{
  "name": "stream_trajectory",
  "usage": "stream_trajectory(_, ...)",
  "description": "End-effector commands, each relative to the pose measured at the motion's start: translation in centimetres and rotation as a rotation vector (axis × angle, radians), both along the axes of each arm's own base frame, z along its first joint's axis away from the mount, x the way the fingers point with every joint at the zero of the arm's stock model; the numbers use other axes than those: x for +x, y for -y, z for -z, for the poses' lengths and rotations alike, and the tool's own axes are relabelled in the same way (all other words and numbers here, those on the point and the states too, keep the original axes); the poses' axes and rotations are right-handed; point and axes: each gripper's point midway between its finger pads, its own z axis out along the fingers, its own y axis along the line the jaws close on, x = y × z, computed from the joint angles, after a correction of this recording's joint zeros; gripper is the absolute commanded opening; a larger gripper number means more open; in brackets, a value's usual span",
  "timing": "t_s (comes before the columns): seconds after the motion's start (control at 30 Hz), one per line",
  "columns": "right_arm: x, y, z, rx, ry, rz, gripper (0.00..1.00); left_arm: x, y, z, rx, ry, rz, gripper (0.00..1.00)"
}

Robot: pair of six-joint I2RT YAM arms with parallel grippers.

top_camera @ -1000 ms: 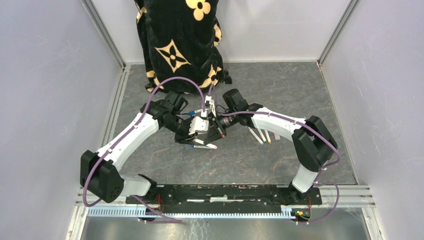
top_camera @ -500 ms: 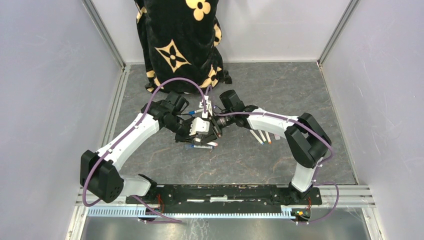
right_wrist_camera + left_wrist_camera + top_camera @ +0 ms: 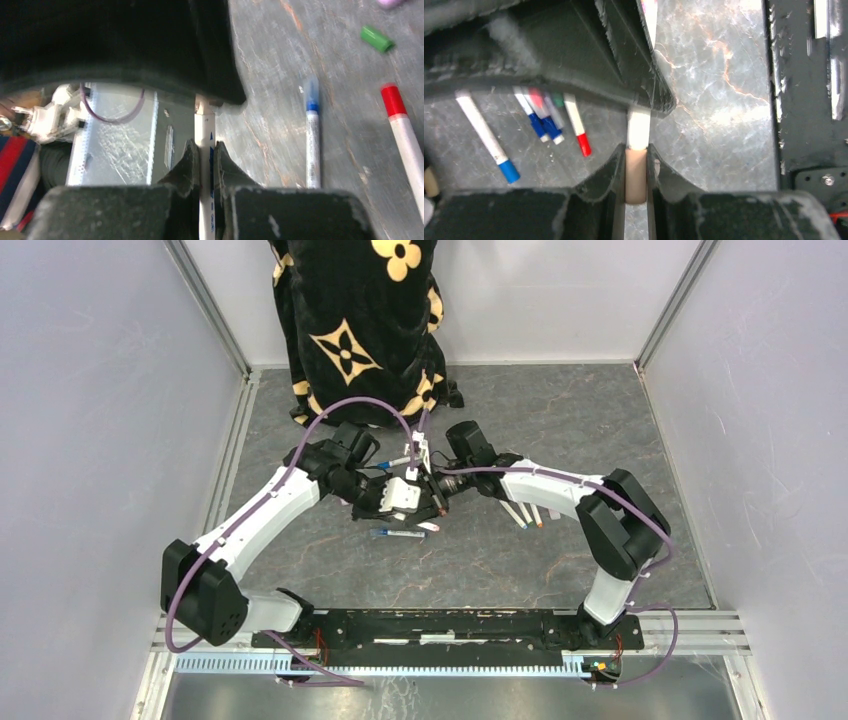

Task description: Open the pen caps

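My left gripper (image 3: 636,165) is shut on the pale pink cap (image 3: 636,175) of a pen. The pen's white barrel (image 3: 639,131) runs straight out of the cap, with no gap showing. My right gripper (image 3: 205,155) is shut on that same barrel (image 3: 206,127). In the top view the left gripper (image 3: 403,496) and the right gripper (image 3: 434,492) meet tip to tip above the mat. Other pens lie on the mat: blue-ended ones (image 3: 543,126) and a red-ended one (image 3: 578,131). A loose green cap (image 3: 377,39) lies on the mat.
A blue pen (image 3: 403,533) lies just in front of the grippers. Three pens (image 3: 525,512) lie under the right forearm. A black cloth with gold flowers (image 3: 360,320) hangs at the back. Walls close in both sides, and a metal rail (image 3: 450,625) runs along the near edge.
Both grippers, still joined on the pen, have shifted slightly away from the near edge, uncovering more of the blue pen on the mat. The left gripper has closed further; the right grip is unchanged.
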Motion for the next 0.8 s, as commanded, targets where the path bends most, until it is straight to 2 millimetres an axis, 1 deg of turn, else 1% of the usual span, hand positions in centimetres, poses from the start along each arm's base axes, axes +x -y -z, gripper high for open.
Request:
stream_trajectory(0.0, -0.1, 4.8, 4.3, -0.168, -0.047, 0.102, 0.00, 3.3, -5.2, -0.6, 0.118, 0.107, -0.065, 0.02)
stream_trajectory(0.03, -0.2, 5.3, 4.8, -0.178, -0.054, 0.113, 0.00, 4.1, -6.1, -0.6, 0.121, 0.114, -0.090, 0.02)
stream_trajectory(0.1, 0.0, 6.2, 5.0, -0.183, -0.053, 0.141, 0.00, 5.4, -7.5, -0.5, 0.116, 0.104, -0.136, 0.02)
stream_trajectory(0.17, 0.5, 7.0, 4.7, -0.174, -0.045, 0.171, 0.00, 6.2, -8.4, 0.1, 0.107, 0.089, -0.171, 0.02)
stream_trajectory(0.23, 1.6, 7.9, 4.2, -0.176, -0.030, 0.217, 0.00, 6.6, -8.8, 1.1, 0.105, 0.070, -0.192, 0.02)
stream_trajectory(0.3, 3.5, 9.1, 3.8, -0.202, 0.010, 0.303, 0.00, 6.9, -8.6, 2.2, 0.090, 0.060, -0.217, 0.02)
stream_trajectory(0.37, 6.6, 11.4, 4.0, -0.270, 0.057, 0.457, 0.00, 7.6, -8.3, 3.7, 0.069, 0.056, -0.271, 0.02)
stream_trajectory(0.43, 9.7, 14.7, 4.4, -0.358, 0.104, 0.650, 0.00, 9.4, -8.2, 4.9, 0.054, 0.071, -0.352, 0.03)
stream_trajectory(0.53, 12.4, 19.2, 4.7, -0.446, 0.153, 0.880, 0.00, 11.3, -8.7, 7.0, 0.084, 0.057, -0.460, 0.06)
stream_trajectory(0.63, 13.6, 22.8, 4.9, -0.512, 0.185, 1.030, 0.00, 11.9, -9.3, 8.8, 0.138, 0.001, -0.511, 0.09)
stream_trajectory(0.73, 14.2, 25.9, 5.6, -0.628, 0.238, 1.138, 0.00, 12.3, -9.7, 9.6, 0.164, -0.021, -0.543, 0.11)
stream_trajectory(0.77, 14.2, 26.5, 6.1, -0.655, 0.247, 1.151, 0.00, 12.5, -9.7, 9.9, 0.166, -0.022, -0.552, 0.12)
